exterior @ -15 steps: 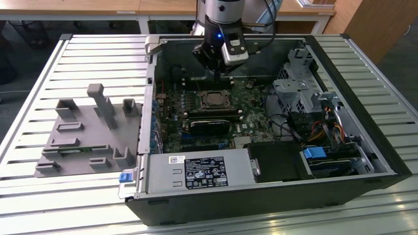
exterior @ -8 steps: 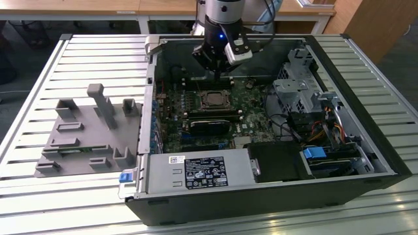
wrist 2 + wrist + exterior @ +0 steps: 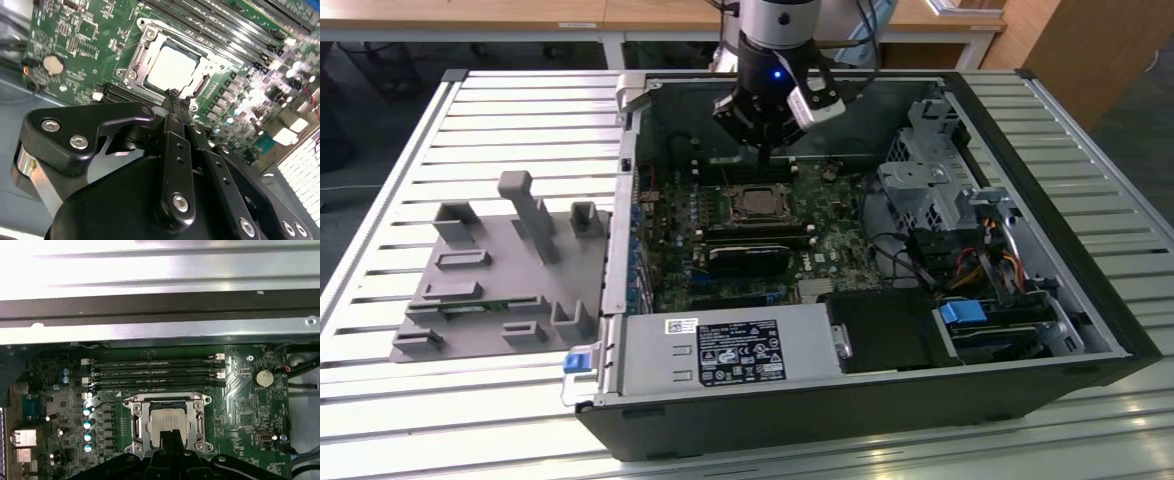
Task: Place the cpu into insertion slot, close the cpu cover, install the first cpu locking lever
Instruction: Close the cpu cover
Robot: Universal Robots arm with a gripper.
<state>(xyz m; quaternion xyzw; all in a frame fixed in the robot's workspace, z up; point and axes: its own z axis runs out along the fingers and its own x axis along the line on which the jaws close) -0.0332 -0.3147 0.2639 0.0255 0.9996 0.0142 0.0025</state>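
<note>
Hanging over the open computer case (image 3: pixel 1087 330), which is laid on the slatted metal worktop (image 3: pixel 454 420), the hand (image 3: pixel 765 152) is held above the green motherboard (image 3: pixel 847 185), near the socket. Its two black fingers (image 3: pixel 172 130) are pressed together at the tips with nothing pinched between them (this is plainest in the second wrist view). The cpu (image 3: pixel 162 421) is seated in the insertion slot (image 3: pixel 167 397), its dull silver top lying flat and square to the rim. The cpu cover (image 3: pixel 141 424) is folded down around it, so that the chip is framed by the plate's window. In both wrist views the fingertips are seen just above one edge of the socket; whether the plate is touched cannot be told. Long black memory slots (image 3: pixel 150 372) are ranged just beside the socket, and a round coin cell (image 3: pixel 263 377) is mounted farther off. A grey parts fixture (image 3: pixel 480 290) is set on the worktop at the exterior view's left, well apart from the hand
</note>
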